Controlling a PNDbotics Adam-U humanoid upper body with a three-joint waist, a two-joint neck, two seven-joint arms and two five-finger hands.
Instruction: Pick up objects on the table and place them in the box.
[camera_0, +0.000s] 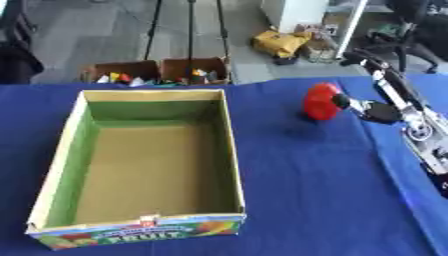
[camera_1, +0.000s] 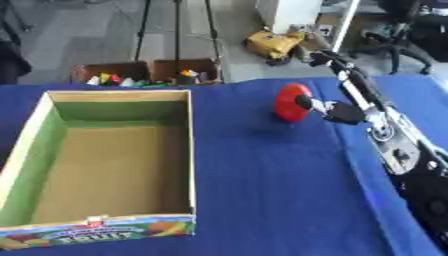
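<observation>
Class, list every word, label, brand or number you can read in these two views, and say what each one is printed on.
"FRUIT": white capitals on the near front panel of the open cardboard box with green inner walls.
A smaller line of lettering above it on the same panel: too blurred to read.
Nothing else carries readable text.

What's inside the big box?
Nothing shows inside the fruit box: just its bare brown floor and green inner walls. Only the strip of floor right behind the near wall is hidden. The red object is outside it, at the right hand.
</observation>
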